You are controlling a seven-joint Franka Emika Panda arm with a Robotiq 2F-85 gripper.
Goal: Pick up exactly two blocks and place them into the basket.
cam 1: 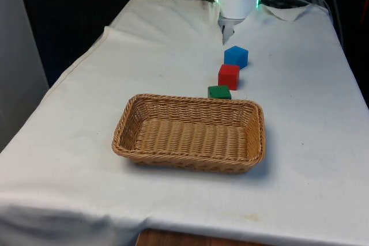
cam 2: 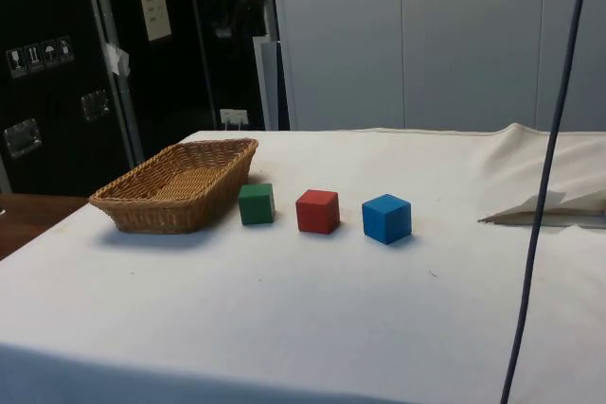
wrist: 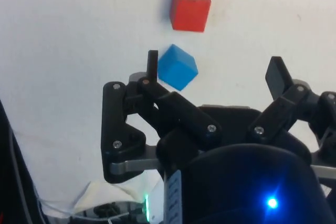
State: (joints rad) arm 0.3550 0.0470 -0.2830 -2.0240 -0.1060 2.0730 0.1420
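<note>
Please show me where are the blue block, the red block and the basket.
blue block (cam 1: pixel 236 56), front view, its front face
red block (cam 2: pixel 317 211), side view, its near face
basket (cam 1: pixel 190 108), front view, its far rim

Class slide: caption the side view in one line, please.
Green block, red block and blue block lined up beside an empty wicker basket.

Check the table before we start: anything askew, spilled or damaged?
Nothing stands out. The basket sits flat and holds nothing. The green block, red block and blue block stand in a row beside it, apart from each other. The gripper hangs open above the blue block.
</note>
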